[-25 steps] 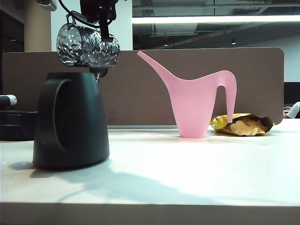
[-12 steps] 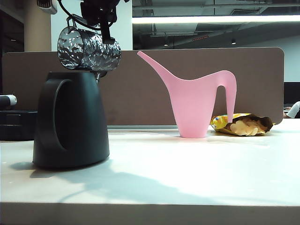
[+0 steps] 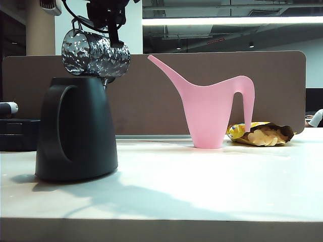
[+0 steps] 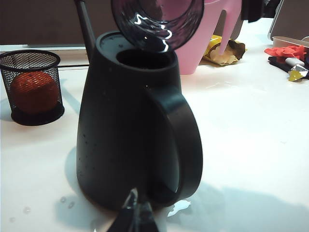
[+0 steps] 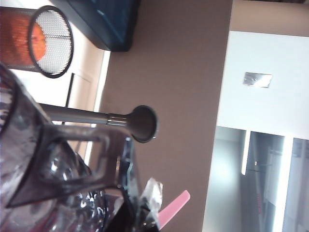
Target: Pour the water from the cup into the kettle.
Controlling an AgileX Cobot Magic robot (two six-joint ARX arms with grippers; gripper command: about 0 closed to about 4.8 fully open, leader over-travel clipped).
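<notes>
The black kettle [image 3: 75, 131] stands at the left of the table, its handle toward the exterior camera. Right above its top, the dimpled purple cup [image 3: 96, 52] lies tipped on its side, mouth pointing left. My right gripper [image 3: 108, 20] comes down from above and is shut on the cup's handle. In the left wrist view the cup's mouth [image 4: 157, 19] hangs over the kettle's open top [image 4: 145, 58]. My left gripper [image 4: 135, 212] is held above the table near the kettle, fingertips together, holding nothing. The right wrist view shows the cup [image 5: 43, 159], my right gripper [image 5: 137, 212] and the kettle's spout.
A pink watering can [image 3: 212, 111] stands mid-table, with an open snack bag [image 3: 260, 133] behind it. A black mesh holder [image 4: 33, 87] with an orange object stands beyond the kettle. Water drops [image 4: 65, 200] lie by the kettle's base. Red items [image 4: 287, 50] sit at the far side.
</notes>
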